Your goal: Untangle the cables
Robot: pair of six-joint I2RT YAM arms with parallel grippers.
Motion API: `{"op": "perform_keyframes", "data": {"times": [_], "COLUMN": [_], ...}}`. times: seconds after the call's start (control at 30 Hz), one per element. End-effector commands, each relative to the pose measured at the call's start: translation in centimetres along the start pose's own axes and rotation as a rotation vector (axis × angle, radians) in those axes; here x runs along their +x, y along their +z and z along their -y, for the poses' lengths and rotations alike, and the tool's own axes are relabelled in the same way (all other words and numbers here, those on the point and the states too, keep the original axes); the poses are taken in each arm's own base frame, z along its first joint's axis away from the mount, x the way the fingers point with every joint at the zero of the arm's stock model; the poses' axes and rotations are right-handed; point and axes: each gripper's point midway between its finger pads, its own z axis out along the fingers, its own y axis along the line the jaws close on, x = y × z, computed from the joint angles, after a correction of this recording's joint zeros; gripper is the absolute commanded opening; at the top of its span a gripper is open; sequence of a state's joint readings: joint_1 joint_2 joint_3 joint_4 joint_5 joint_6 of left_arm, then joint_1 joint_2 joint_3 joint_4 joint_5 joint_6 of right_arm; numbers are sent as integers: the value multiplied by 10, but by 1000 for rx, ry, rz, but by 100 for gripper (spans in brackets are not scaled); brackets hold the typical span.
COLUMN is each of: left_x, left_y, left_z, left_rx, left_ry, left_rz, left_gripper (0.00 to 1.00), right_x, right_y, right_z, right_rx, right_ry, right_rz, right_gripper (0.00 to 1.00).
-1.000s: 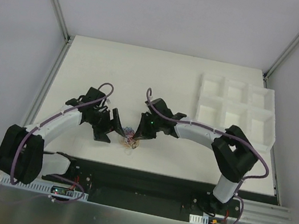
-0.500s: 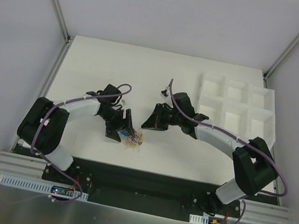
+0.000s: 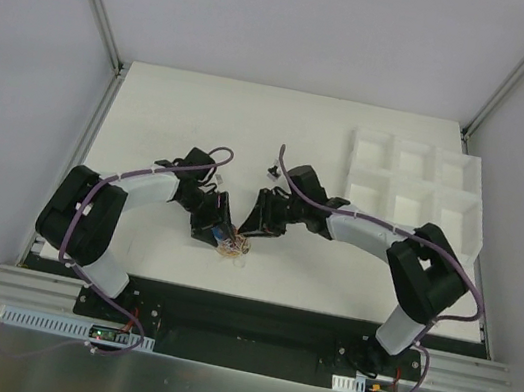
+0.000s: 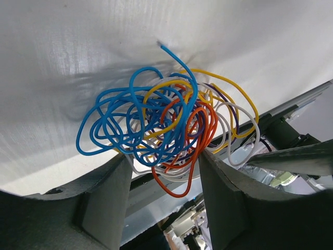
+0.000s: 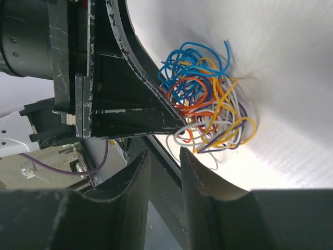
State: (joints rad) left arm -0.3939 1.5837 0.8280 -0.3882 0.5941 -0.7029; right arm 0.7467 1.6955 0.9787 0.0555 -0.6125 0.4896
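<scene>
- White bench [image 3: 184, 121] carries the cables [image 3: 233, 244], one curly bundle at lower centre of the overhead view.
- Left hand [image 4: 162, 156] is about half open, with the bundle at its fingertips; it is nearer.
- Right hand [image 5: 164, 153], narrow and empty, sits just upper right of the bundle overhead.

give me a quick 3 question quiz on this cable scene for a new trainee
1. True or false: the cables lie as separate straight strands.
2. In the left wrist view, which colour fills the bundle's left side? a) blue b) green c) pink
3. Which gripper's jaws flank the bundle?

Key: 1 false, they form one curly tangle. 2 a. 3 the left gripper.
</scene>
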Motion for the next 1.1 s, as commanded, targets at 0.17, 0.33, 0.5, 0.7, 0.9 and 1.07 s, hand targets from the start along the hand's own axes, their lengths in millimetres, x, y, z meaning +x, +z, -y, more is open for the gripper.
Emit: {"op": "perform_keyframes", "data": {"times": [0.17,0.33,0.5,0.7,0.9,1.07], "left_x": [6,5,5,7,7,4], "left_y": [0,1,2,5,7,10], "left_z": [-1,0,0,-5,-12,-13], "left_rx": [0,2,2,-10,-33,-33], "left_ry": [-12,-17,-21,-30,-39,-49], "left_rz": [-7,-12,-14,-22,-12,-7], "left_gripper": [52,52,51,51,51,52], "right_x": [-15,-12,-7,-5,-9,-29], "right_y": [23,31,33,38,36,3], "right_z": [-25,-15,-8,-24,-58,-101], "right_rx": [-72,-41,-24,-99,-318,-506], "right_ry": [-57,-43,-37,-34,26,10], "right_rz": [-6,-9,-14,-19,-10,38], "right_gripper": [33,33,35,38,37,32]}}
